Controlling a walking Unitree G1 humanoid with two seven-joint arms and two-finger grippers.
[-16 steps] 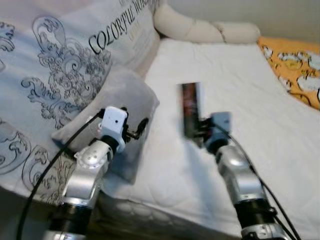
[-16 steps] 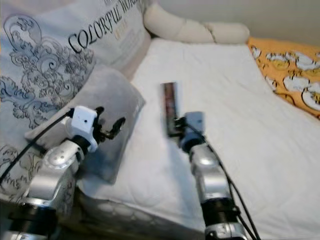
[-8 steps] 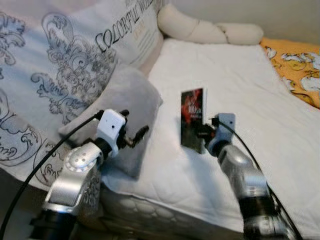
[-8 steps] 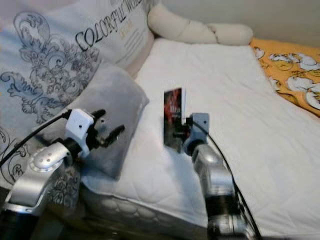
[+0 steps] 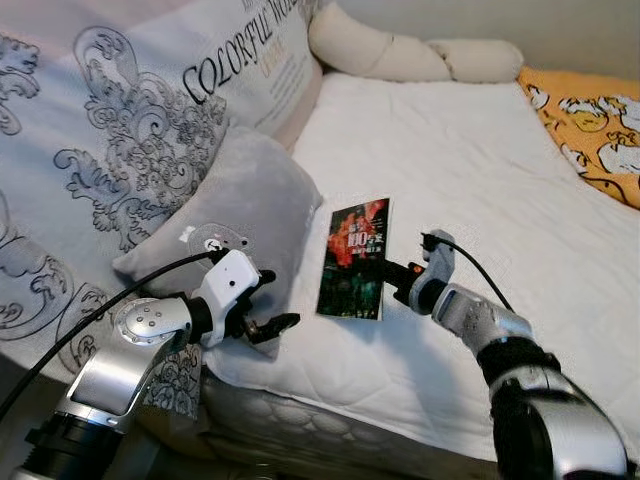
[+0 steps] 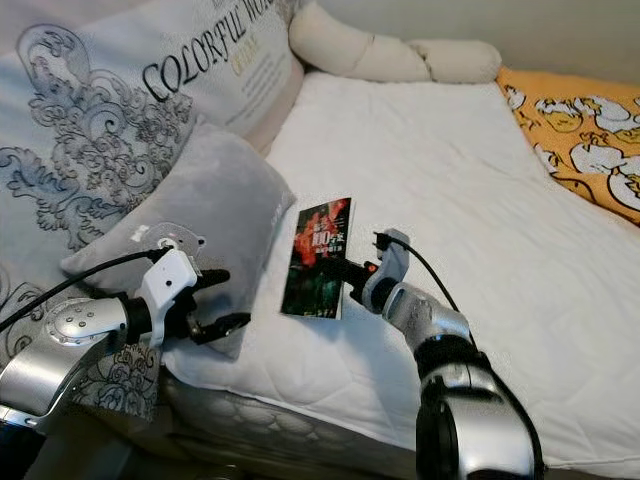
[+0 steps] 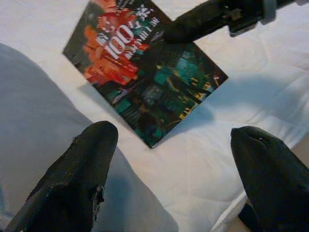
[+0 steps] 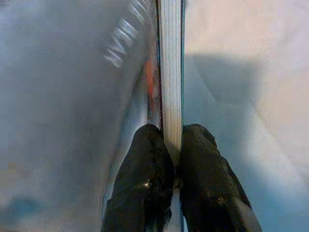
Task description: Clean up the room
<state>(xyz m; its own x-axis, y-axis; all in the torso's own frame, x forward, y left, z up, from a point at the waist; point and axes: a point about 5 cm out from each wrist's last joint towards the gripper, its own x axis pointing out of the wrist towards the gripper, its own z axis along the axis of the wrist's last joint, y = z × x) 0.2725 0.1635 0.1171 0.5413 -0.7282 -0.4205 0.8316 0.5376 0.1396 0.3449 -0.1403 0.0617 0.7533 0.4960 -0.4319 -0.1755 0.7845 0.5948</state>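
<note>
- Right gripper [image 5: 392, 278] is clamped on the right edge of a book [image 5: 354, 259], one finger on each cover, holding it tilted just above the white mattress [image 5: 470, 150] near its near edge.
- Left gripper [image 5: 270, 300], fingers spread apart and holding nothing, hangs by the near left corner of the mattress, just left of the book.
- Dark cover, with red-orange and teal artwork and a white "100".
- Grey cushion [image 5: 235, 205] lies just left of the book, against a large patterned pillow [image 5: 130, 130].
- Cream bolster [image 5: 400, 55] lies at the far end; an orange printed blanket [image 5: 595, 125] is far right.
</note>
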